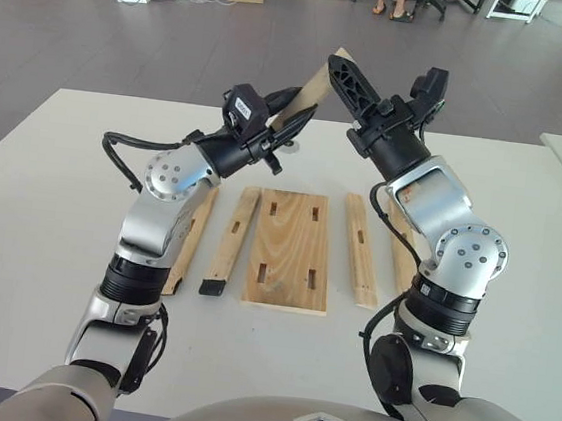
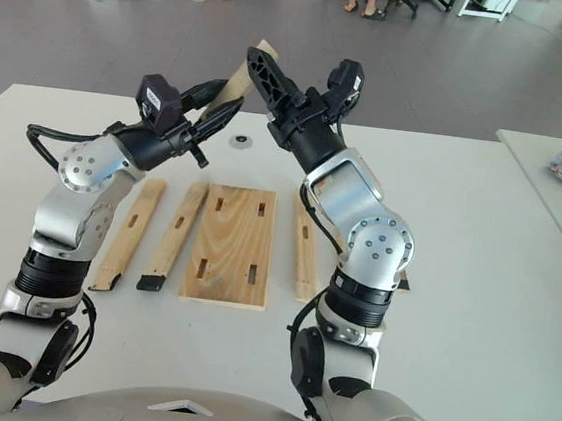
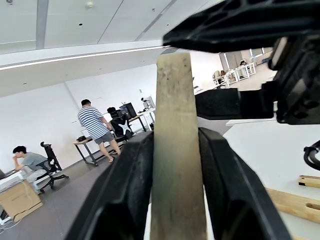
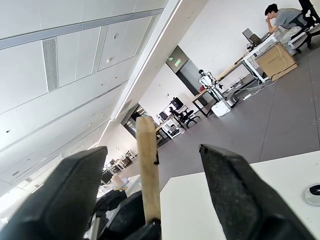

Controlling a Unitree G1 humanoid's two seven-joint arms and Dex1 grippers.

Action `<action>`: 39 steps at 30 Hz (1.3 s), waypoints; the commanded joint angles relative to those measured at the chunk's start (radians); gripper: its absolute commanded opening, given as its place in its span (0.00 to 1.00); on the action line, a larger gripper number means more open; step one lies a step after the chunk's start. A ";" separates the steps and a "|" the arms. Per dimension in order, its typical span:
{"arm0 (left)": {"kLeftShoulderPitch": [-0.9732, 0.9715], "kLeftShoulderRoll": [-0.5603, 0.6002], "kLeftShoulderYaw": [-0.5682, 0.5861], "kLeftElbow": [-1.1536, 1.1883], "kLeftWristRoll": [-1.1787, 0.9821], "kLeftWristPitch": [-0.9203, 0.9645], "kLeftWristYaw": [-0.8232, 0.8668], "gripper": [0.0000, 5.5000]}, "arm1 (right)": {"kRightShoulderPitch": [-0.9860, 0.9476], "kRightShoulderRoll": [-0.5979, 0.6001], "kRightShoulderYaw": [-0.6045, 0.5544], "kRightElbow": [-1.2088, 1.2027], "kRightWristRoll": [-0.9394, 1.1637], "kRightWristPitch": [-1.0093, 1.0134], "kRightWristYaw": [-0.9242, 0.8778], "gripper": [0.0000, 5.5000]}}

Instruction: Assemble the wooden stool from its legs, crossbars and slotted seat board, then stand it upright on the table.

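Note:
My left gripper [image 1: 275,130] is shut on a wooden bar [image 1: 314,88] and holds it above the table's far half, its free end tilted up and to the right. My right gripper [image 1: 386,71] is open around that upper end; in the right wrist view the bar [image 4: 148,165] stands between the fingers, nearer one of them, touching neither. In the left wrist view the bar [image 3: 177,150] is clamped between black fingers [image 3: 125,200]. The slotted seat board [image 1: 290,249] lies flat at the table's centre. Two slotted legs [image 1: 233,234] [image 1: 192,241] lie left of it and one [image 1: 360,249] lies right.
Another wooden piece [image 1: 400,251] lies partly hidden under my right arm. A black cap [image 1: 212,287] tips the near end of one left leg. A small round part [image 2: 240,142] sits on the table behind the board. A second table [image 2: 555,189] stands to the right.

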 commanded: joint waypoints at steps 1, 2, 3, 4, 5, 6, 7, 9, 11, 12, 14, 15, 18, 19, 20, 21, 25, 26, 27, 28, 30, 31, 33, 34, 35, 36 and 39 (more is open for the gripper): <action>0.010 -0.007 -0.025 -0.025 0.009 0.027 -0.004 0.24 | -0.019 -0.012 0.005 0.009 0.014 -0.029 -0.032 0.55; 0.009 -0.008 -0.027 -0.029 0.008 0.030 -0.004 0.24 | -0.014 -0.017 0.006 0.011 0.013 -0.036 -0.036 0.52; 0.008 -0.009 -0.029 -0.031 0.007 0.033 -0.005 0.24 | -0.011 -0.022 0.006 0.011 0.012 -0.042 -0.039 0.48; 0.007 -0.009 -0.029 -0.032 0.007 0.035 -0.006 0.24 | -0.010 -0.028 0.007 0.011 0.011 -0.047 -0.040 0.45; 0.008 -0.008 -0.030 -0.033 0.006 0.038 -0.008 0.24 | -0.010 -0.034 0.011 0.011 0.008 -0.052 -0.040 0.41; 0.009 -0.007 -0.031 -0.035 0.006 0.040 -0.010 0.24 | -0.010 -0.038 0.014 0.012 0.005 -0.056 -0.040 0.36; 0.009 -0.007 -0.031 -0.036 0.005 0.041 -0.011 0.24 | -0.009 -0.041 0.017 0.012 0.004 -0.059 -0.041 0.33; 0.007 -0.009 -0.031 -0.037 0.004 0.043 -0.011 0.24 | -0.002 -0.056 0.038 0.008 -0.012 -0.056 -0.034 0.26; 0.004 -0.010 -0.031 -0.037 0.004 0.044 -0.010 0.24 | 0.006 -0.074 0.065 0.002 -0.030 -0.049 -0.022 0.18; 0.003 -0.011 -0.031 -0.037 0.004 0.045 -0.010 0.24 | 0.009 -0.084 0.078 -0.001 -0.039 -0.046 -0.014 0.15; 0.002 -0.012 -0.028 -0.037 0.004 0.046 -0.008 0.24 | 0.014 -0.098 0.100 -0.005 -0.050 -0.039 0.001 0.08; 0.001 -0.013 -0.027 -0.036 0.004 0.047 -0.007 0.24 | 0.015 -0.104 0.107 -0.005 -0.053 -0.039 0.006 0.08; 0.002 -0.018 -0.021 -0.028 0.005 0.042 -0.002 0.24 | 0.015 -0.117 0.118 0.001 -0.059 -0.046 0.014 0.08; 0.005 -0.018 -0.019 -0.022 0.007 0.039 0.000 0.24 | 0.014 -0.120 0.118 0.004 -0.062 -0.049 0.016 0.08; 0.014 -0.015 -0.022 -0.015 0.013 0.034 -0.002 0.24 | 0.012 -0.126 0.118 0.003 -0.071 -0.056 0.018 0.08; 0.028 -0.014 -0.027 -0.001 0.019 0.030 -0.003 0.24 | 0.006 -0.138 0.115 0.003 -0.094 -0.070 0.017 0.08; 0.116 -0.004 -0.056 0.055 0.030 0.010 -0.037 0.36 | -0.017 -0.207 0.133 0.033 -0.285 -0.156 0.016 0.08; 0.128 -0.004 -0.058 0.068 0.048 0.001 -0.029 0.39 | -0.020 -0.209 0.148 0.042 -0.328 -0.176 0.021 0.08; 0.139 -0.005 -0.055 0.081 0.059 -0.011 -0.022 0.43 | -0.019 -0.220 0.173 0.047 -0.381 -0.195 0.026 0.08; 0.158 -0.001 -0.042 0.086 0.065 -0.017 -0.010 0.44 | -0.002 -0.254 0.218 0.047 -0.467 -0.215 0.030 0.08; 0.195 0.006 -0.005 0.086 0.062 -0.021 0.011 0.44 | 0.065 -0.296 0.267 0.038 -0.588 -0.221 0.013 0.08; 0.210 0.009 0.011 0.084 0.064 -0.022 0.020 0.44 | 0.105 -0.310 0.284 0.028 -0.643 -0.222 -0.003 0.08; 0.233 0.013 0.041 0.080 0.061 -0.023 0.035 0.44 | 0.185 -0.299 0.308 0.002 -0.714 -0.215 -0.042 0.08; 0.239 0.015 0.050 0.083 0.062 -0.024 0.040 0.44 | 0.213 -0.272 0.314 -0.013 -0.731 -0.205 -0.067 0.08; 0.250 0.018 0.061 0.077 0.065 -0.022 0.047 0.44 | 0.229 -0.246 0.326 -0.025 -0.748 -0.196 -0.084 0.08; 0.261 0.020 0.069 0.069 0.067 -0.021 0.054 0.44 | 0.243 -0.222 0.337 -0.038 -0.766 -0.185 -0.102 0.08; 0.272 0.023 0.081 0.061 0.074 -0.018 0.068 0.44 | 0.298 -0.170 0.342 -0.097 -0.808 -0.145 -0.151 0.08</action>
